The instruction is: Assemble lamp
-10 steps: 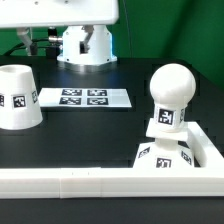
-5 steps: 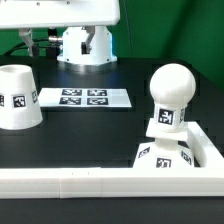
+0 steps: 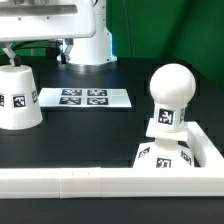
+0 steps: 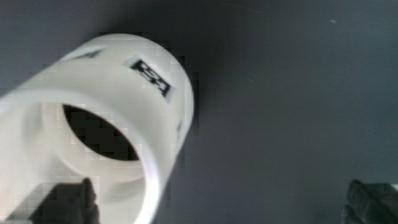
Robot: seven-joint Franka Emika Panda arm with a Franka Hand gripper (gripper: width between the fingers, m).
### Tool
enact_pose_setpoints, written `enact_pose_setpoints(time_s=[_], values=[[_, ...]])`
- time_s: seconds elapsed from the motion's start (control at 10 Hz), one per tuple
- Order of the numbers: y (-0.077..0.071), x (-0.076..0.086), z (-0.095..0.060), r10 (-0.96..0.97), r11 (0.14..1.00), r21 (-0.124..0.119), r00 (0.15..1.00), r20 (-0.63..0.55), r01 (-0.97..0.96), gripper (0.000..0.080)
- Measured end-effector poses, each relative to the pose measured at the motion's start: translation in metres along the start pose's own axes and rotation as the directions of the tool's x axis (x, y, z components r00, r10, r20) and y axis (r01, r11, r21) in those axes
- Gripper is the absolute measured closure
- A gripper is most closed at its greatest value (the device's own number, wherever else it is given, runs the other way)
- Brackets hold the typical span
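The shade [image 3: 18,98] sits upright on the bench [image 3: 90,135], at the exterior view's left, well apart from the bulb [image 3: 168,95] standing in the base [image 3: 165,155]. The fingers [image 4: 214,208] hang spread wide above the shade, probably ready to grab it.

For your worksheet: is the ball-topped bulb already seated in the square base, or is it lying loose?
Seated. The white ball-topped cylindrical bulb stands upright on top of the blocky white square base in the exterior view.
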State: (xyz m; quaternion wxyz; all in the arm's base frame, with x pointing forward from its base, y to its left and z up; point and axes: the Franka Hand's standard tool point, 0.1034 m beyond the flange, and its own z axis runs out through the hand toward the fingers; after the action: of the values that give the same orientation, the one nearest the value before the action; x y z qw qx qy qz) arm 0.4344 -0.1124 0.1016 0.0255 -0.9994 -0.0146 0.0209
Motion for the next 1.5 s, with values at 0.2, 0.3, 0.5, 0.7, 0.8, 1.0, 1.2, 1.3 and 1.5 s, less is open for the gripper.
enact_pose_setpoints(time_s=[0.2,0.3,0.5,0.7,0.8,1.0,1.2,1.3,1.5], values=[[0.006,-0.002,0.011,-0.006,1.0,-0.01,1.0,0.0,0.006,0.01],[0.008,-0.002,0.021,-0.005,1.0,-0.015,1.0,0.006,0.005,0.01],[0.008,-0.003,0.024,-0.006,1.0,-0.016,1.0,0.012,0.007,0.01],[0.008,-0.003,0.024,-0.007,1.0,-0.016,1.0,0.012,0.007,0.0202],[0.008,-0.003,0.025,-0.007,1.0,-0.016,1.0,0.013,0.007,0.0379],[0.008,-0.003,0.025,-0.008,1.0,-0.016,1.0,0.013,0.008,0.0579],[-0.002,0.001,0.021,-0.019,1.0,-0.01,1.0,0.015,0.02,0.0755],[-0.008,0.003,0.019,-0.032,0.999,-0.008,0.999,0.015,0.032,0.0755],[-0.018,0.011,0.015,-0.034,0.999,0.002,0.999,0.017,0.034,0.0755]])
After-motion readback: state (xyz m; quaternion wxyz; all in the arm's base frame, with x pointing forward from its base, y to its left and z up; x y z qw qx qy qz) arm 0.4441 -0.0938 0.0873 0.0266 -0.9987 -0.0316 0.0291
